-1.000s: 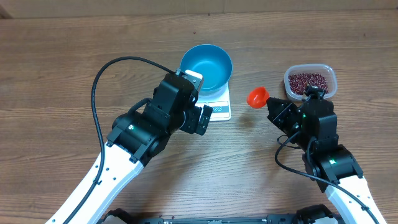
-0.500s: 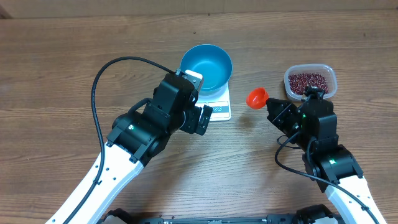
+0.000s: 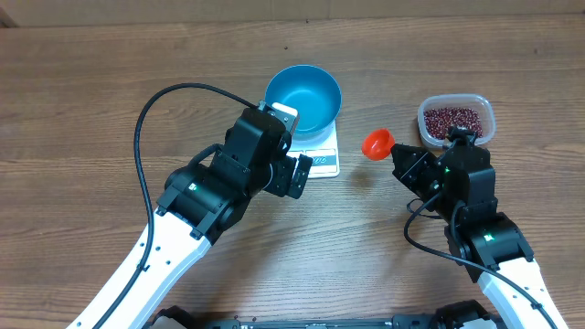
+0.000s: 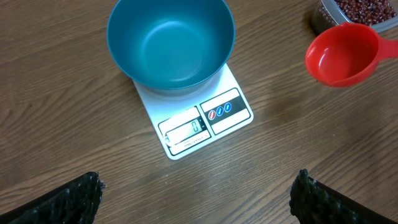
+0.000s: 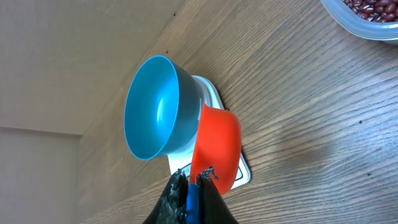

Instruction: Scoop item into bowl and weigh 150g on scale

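Beans (image 3: 454,119) fill the clear container (image 3: 424,123) at upper right. Nearest, the left hand (image 4: 196,199) has its fingers wide apart. The right hand (image 5: 189,193) clamps the orange scoop (image 3: 377,143). Beyond, top centre, the blue bowl (image 3: 303,96) sits on the scale (image 3: 324,163).

An empty orange-red scoop (image 3: 377,143) is above the brown wood-grain table (image 3: 91,91), near a clear plastic container (image 3: 489,129) but not touching it.

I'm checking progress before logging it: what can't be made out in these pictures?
- Readout of the scale: digits too small in the left wrist view; overhead, the left arm overlaps one side.
- Container of beans: cut off by both wrist views' edges.
- Handle of the scoop: hidden inside the right claw.
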Action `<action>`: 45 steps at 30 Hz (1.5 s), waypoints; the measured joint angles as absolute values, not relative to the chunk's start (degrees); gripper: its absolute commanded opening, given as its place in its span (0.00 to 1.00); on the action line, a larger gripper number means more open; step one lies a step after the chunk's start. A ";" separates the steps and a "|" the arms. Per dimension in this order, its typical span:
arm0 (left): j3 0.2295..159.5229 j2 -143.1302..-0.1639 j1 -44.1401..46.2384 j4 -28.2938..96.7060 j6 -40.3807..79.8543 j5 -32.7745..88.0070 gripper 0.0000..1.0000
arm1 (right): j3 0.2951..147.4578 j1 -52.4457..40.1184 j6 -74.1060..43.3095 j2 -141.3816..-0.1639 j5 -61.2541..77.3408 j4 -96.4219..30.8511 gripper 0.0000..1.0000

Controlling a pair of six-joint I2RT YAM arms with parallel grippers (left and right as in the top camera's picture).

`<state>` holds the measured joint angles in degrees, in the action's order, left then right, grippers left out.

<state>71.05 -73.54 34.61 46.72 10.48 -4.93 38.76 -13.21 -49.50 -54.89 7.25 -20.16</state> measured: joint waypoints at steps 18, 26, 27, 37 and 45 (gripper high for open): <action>71.05 -73.54 34.61 46.72 10.48 -4.93 1.00 | 40.69 -13.21 -41.85 -54.89 8.14 -25.47 0.04; 71.05 -73.54 34.61 46.74 10.48 -4.93 1.00 | 55.83 -13.21 -35.20 -55.46 5.26 -41.98 0.04; 71.05 -73.54 34.61 46.72 10.48 -4.93 1.00 | 57.91 -13.21 -33.89 -56.10 4.45 -43.68 0.04; 71.05 -73.54 34.61 46.74 10.50 -4.93 0.99 | 73.30 -9.43 -20.27 -73.17 -7.88 -52.27 0.04; 71.05 -73.54 34.61 46.74 10.48 -4.93 0.99 | 73.89 4.67 -16.58 -84.60 -11.00 -46.41 0.04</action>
